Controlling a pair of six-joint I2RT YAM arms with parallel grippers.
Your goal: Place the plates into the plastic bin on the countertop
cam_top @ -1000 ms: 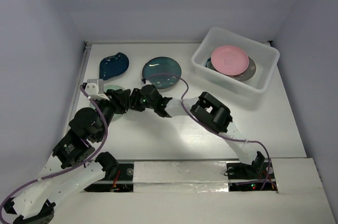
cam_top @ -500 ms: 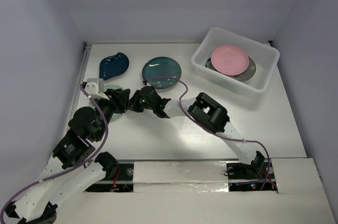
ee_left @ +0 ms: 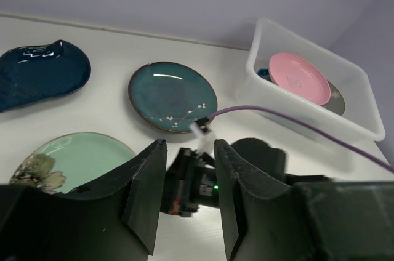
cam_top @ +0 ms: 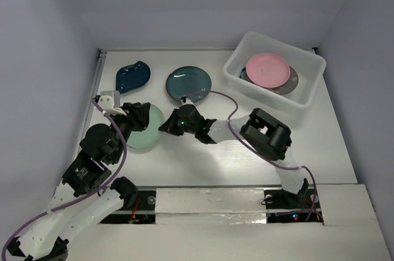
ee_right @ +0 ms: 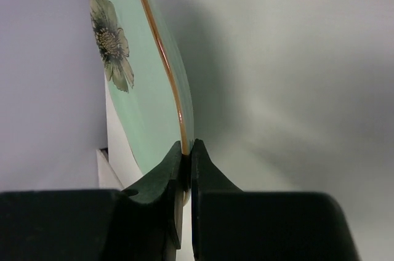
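At near left of countertop (cam_top: 320, 144): a green plate (cam_top: 144, 136) (ee_left: 74, 162) (ee_right: 141, 101) with a flower print and a thin brown rim line is seen, well apart from the bin.
Right gripper (cam_top: 165, 127) (ee_right: 186, 150): fingers are pinched tight on the rim of the green plate, one on each face; the grip is taken at the plate's right edge in the top view.
Plate attitude: whether the green plate is resting on the surface or lifted off it cannot be told.
Left gripper (cam_top: 136, 116) (ee_left: 189, 147): fingers are part open with nothing between them; it is placed over the far left edge of the green plate. It is not in contact with the plate.
Bin (cam_top: 286, 44) (ee_left: 295, 116): set at the far right corner of the countertop; a pink plate (cam_top: 268, 69) (ee_left: 300, 78) is lying on top of a grey plate (cam_top: 290, 82) (ee_left: 335, 102) inside.
Teal plate (cam_top: 188, 84) (ee_left: 172, 96): flat on the countertop, just beyond both grippers, between the navy leaf dish and the bin.
Navy leaf dish (cam_top: 132, 76) (ee_left: 40, 75): flat at the far left, beside the teal plate, not touching it.
Purple cable (cam_top: 221, 98) (ee_left: 295, 119): looped from the right arm across the near edge of the teal plate.
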